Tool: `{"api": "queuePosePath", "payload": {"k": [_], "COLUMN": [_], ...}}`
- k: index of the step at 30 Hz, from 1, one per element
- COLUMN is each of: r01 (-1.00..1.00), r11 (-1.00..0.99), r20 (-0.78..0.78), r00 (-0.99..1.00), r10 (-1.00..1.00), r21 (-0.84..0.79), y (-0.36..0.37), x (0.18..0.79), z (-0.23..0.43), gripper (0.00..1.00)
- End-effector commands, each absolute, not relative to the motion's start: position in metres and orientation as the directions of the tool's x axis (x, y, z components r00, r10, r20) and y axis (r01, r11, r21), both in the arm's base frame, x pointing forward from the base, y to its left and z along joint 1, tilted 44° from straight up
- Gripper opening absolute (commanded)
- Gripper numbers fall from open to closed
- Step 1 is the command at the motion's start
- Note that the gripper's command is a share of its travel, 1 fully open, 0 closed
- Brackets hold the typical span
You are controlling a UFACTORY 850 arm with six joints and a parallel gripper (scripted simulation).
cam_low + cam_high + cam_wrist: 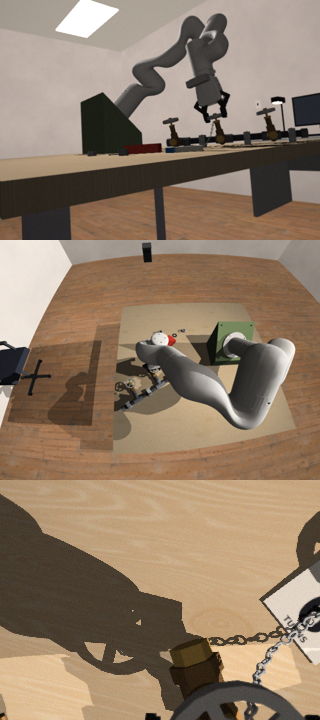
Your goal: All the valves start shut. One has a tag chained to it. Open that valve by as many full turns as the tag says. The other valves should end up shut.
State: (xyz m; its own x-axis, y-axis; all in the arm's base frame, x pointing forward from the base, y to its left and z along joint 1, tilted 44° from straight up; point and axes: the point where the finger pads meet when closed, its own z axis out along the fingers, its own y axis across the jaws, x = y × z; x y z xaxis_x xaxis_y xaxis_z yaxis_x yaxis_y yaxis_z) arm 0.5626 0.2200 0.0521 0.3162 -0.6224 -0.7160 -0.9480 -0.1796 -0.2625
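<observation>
Three brass valves with grey handwheels stand on a dark pipe (248,136) on the table. The middle valve (219,131) has a chain (210,131) hanging from it. In the wrist view the chain (250,640) runs to a white tag (300,612) printed "TURNS"; its number is cut off. My gripper (215,115) is open over the middle valve's handwheel (235,700). The left valve (171,131) and the right valve (268,124) stand apart from the gripper. From above, my arm hides the valve nearest my base; one free handwheel (129,379) shows.
A green base block (230,343) carries my arm. A red block (142,148), a blue-and-grey flat bar (184,148) and small dark nuts (123,151) lie on the table. A monitor (306,109) and a lamp (277,100) stand at the far right.
</observation>
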Motion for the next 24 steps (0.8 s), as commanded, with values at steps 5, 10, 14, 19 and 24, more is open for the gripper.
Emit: {"api": "queuePosePath", "payload": {"k": [5, 10, 14, 19, 24], "r01": [-0.850, -0.706, -0.625, -0.365, -0.082], "r11": [-0.316, -0.438, -0.487, -0.592, -0.644], "r20": [-0.636, -0.522, -0.458, -0.256, -0.040], "r00": [0.525, 0.707, 0.779, 0.930, 0.996], "r10": [-0.565, -0.477, -0.427, -0.263, -0.079], "r21": [-0.421, -0.557, -0.610, -0.719, -0.760], "y": [0.2197, 0.2197, 0.2197, 0.2197, 0.2197], "x": [0.5634, 0.5634, 0.5634, 0.5634, 0.5634], "z": [0.0526, 0.0526, 0.0526, 0.0526, 0.0526], "gripper": [0.00, 0.00, 0.00, 0.00, 0.00]}}
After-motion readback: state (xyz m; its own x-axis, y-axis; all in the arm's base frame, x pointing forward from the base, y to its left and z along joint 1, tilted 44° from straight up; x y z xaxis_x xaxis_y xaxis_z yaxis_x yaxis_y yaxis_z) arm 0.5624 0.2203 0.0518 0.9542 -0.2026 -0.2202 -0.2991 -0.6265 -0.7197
